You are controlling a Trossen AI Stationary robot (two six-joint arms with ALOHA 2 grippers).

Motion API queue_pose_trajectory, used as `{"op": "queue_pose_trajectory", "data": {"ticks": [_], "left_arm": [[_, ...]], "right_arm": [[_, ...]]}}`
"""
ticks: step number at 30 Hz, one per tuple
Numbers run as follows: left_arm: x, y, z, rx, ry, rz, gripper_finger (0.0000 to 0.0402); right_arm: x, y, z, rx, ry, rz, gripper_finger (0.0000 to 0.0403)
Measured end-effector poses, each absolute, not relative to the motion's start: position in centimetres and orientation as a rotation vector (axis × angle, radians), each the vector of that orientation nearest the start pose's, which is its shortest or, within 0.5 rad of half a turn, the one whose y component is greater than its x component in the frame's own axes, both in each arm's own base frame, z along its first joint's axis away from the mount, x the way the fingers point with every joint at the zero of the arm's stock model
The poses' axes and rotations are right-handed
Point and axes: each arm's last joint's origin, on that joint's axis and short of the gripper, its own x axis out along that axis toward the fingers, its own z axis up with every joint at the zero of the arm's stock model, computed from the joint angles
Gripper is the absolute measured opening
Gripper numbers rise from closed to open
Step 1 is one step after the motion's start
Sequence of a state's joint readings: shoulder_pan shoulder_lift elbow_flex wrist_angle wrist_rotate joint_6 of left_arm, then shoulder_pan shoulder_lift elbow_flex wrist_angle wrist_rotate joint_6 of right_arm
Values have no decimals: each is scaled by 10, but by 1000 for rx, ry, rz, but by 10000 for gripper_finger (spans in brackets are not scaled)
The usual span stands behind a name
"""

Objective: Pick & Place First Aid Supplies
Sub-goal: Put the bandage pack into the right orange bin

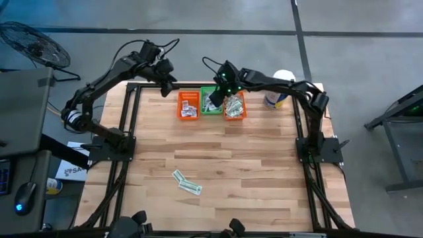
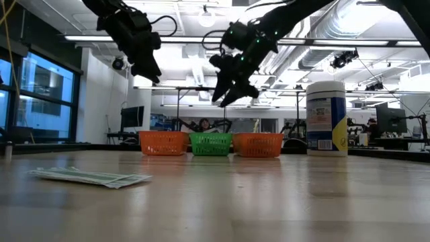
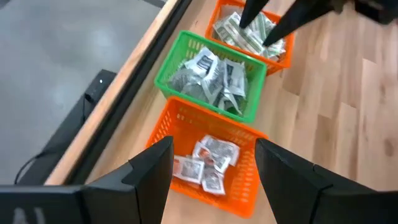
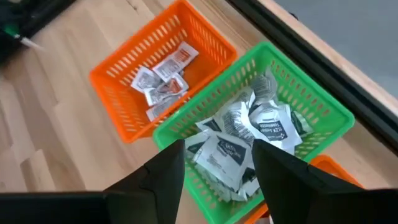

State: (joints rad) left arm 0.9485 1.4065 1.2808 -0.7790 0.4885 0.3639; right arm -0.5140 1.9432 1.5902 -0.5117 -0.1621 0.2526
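Wooden bench [image 1: 225, 152] carries three baskets at its far edge; two green-and-white strip packets [image 1: 187, 182] lie loose near the front. Thin paper, light and limp: pinch across an edge. Right tool [image 1: 218, 94] hangs open above the green basket [image 1: 211, 108]; left tool [image 1: 168, 84] hovers open beside the left orange basket [image 1: 188, 106].

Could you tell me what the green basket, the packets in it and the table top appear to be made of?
Green basket: likely moulded plastic, with a glossy open lattice wall. Its packets: probably paper or foil-lined sachets, crinkled, white-grey with dark print. Table top: light wood planks, with visible grain and joints, matte.
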Motion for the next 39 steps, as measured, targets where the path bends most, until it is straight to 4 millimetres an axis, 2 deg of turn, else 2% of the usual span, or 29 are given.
{"op": "queue_pose_trajectory", "data": {"ticks": [7, 12, 18, 23, 30, 34, 39], "left_arm": [[181, 197, 324, -300, 800, 231, 220], [196, 169, 319, -339, 911, 156, 220], [221, 126, 316, -361, 1031, 116, 220], [241, 81, 315, -309, 1084, 63, 220], [253, 21, 314, -259, 1135, 33, 220], [255, -9, 307, -251, 1163, 21, 220], [255, -48, 272, -176, 1219, -54, 220]], "right_arm": [[360, -196, 273, 461, 807, -406, 181], [346, -177, 289, 387, 893, -352, 181], [335, -150, 301, 290, 995, -290, 181], [333, -130, 308, 220, 1027, -192, 181], [328, -100, 317, 182, 1047, -2, 179], [313, -82, 305, 201, 1024, 60, 166], [277, -55, 283, 290, 919, 102, 151]]}}
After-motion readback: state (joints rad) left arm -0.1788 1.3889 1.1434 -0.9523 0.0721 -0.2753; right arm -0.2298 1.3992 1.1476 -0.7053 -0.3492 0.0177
